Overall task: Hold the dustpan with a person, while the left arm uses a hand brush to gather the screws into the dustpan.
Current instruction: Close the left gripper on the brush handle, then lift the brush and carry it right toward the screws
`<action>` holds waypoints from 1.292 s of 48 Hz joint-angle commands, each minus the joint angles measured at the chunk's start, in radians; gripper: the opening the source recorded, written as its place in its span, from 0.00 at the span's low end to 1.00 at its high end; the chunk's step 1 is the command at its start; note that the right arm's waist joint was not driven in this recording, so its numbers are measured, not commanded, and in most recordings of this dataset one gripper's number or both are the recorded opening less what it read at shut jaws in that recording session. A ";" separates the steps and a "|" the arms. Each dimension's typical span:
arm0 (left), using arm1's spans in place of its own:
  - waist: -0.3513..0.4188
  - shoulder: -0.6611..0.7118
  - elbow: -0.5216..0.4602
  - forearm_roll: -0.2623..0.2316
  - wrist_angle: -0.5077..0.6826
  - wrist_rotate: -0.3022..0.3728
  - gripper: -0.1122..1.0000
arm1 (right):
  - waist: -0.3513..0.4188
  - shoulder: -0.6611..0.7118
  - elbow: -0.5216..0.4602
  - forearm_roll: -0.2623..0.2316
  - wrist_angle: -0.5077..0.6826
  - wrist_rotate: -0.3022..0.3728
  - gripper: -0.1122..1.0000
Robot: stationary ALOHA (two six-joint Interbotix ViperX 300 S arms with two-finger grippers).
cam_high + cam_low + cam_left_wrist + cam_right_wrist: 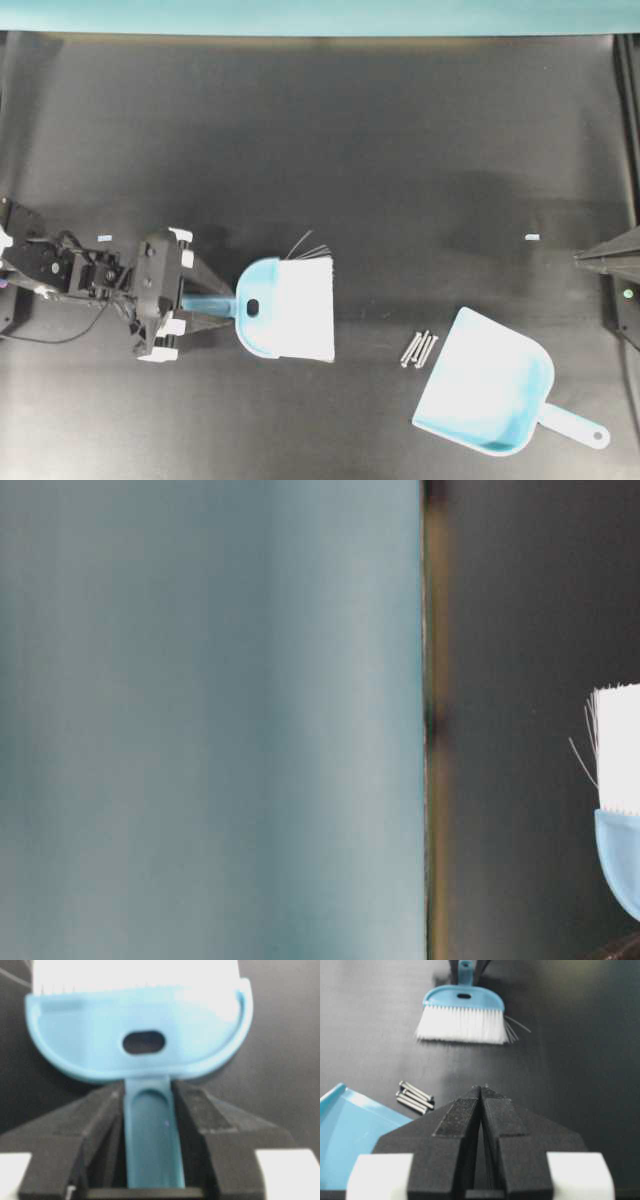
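Blue-handled hand brush (285,308) lies gripped in the left pincer (150,1135) on the black counter (380,150); screws (419,348) sit beside the dustpan (490,395); right pincer (481,1105) closed, empty

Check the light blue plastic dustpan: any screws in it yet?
Empty. The light blue plastic dustpan has a bare tray; the thin grey metal screws lie bunched on the black table just outside its open edge.
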 commanded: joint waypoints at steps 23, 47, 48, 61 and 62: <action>0.020 -0.400 -0.325 -0.005 0.925 0.100 0.37 | 0.000 0.005 -0.008 -0.003 -0.003 -0.008 0.10; 0.058 -0.222 -0.784 0.005 1.769 0.313 0.37 | 0.002 0.003 -0.008 -0.003 -0.003 -0.008 0.10; 0.061 -0.209 -0.804 0.005 1.786 0.324 0.37 | 0.000 0.003 -0.008 -0.003 -0.003 -0.008 0.10; 0.069 -0.005 -1.000 0.008 1.922 0.403 0.37 | 0.002 0.003 -0.008 -0.003 -0.003 -0.008 0.10; 0.069 0.011 -1.008 0.008 1.922 0.407 0.37 | 0.002 0.003 -0.008 -0.003 -0.003 -0.008 0.10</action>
